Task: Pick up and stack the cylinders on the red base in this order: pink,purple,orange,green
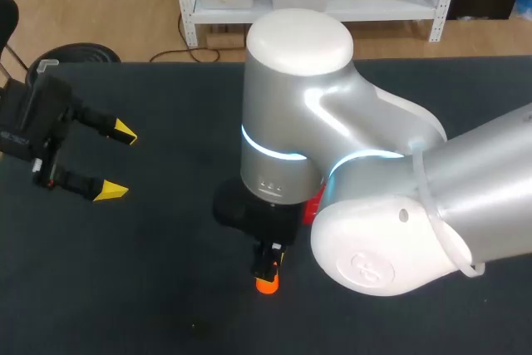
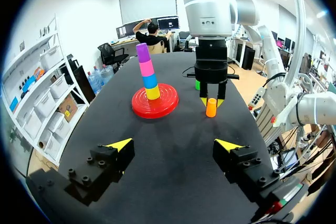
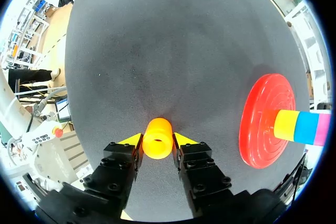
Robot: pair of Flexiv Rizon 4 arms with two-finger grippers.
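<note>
The left gripper [image 1: 117, 162] hangs over the table [image 1: 166, 288] at its left side, fingers spread wide and holding nothing. Toward the middle, the right gripper [image 3: 157, 141] clasps the orange cylinder [image 3: 157, 136], which stands upright on the table. Near it sits the red base [image 3: 260, 124], carrying a stack [image 2: 149, 74] of yellow, blue, pink and purple pieces.

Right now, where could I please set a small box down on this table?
Bare table lies between the left fingers and the orange cylinder. It is crowded beside the red base, where the right fingers grip that cylinder with the green cylinder close by.
</note>
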